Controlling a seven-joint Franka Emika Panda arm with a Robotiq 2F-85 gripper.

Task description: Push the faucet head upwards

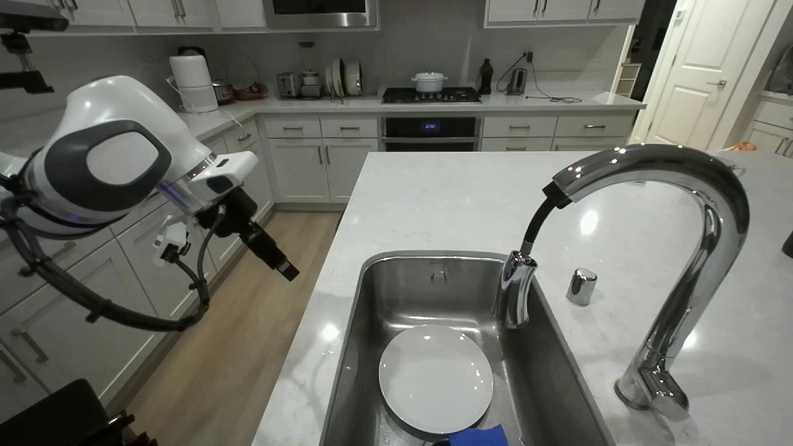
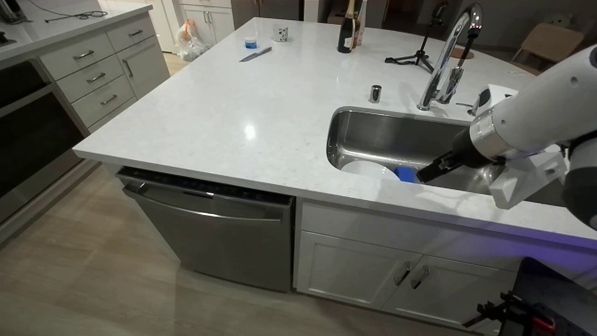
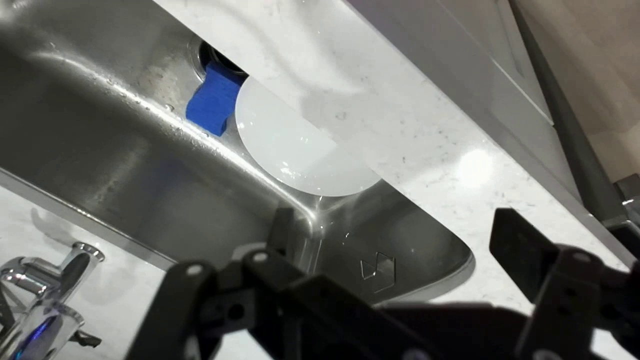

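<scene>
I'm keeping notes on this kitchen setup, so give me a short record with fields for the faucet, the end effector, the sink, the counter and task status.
Faucet head: hanging from the spout on a dark hose, unseated
End effector: open, nothing held, apart from the faucet head
Sink: white plate, blue item next to it
Counter: chrome knob, knife
Task status: head not yet pushed up

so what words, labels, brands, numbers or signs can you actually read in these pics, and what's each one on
No text can be read with certainty.
Oven display: lit blue digits, too small and blurred to quote.
Dark bottle: pale label, too small to read.
White cup: dark marks, lettering or pattern, can't tell.
Blue-and-white jar: any print is too small.
</scene>
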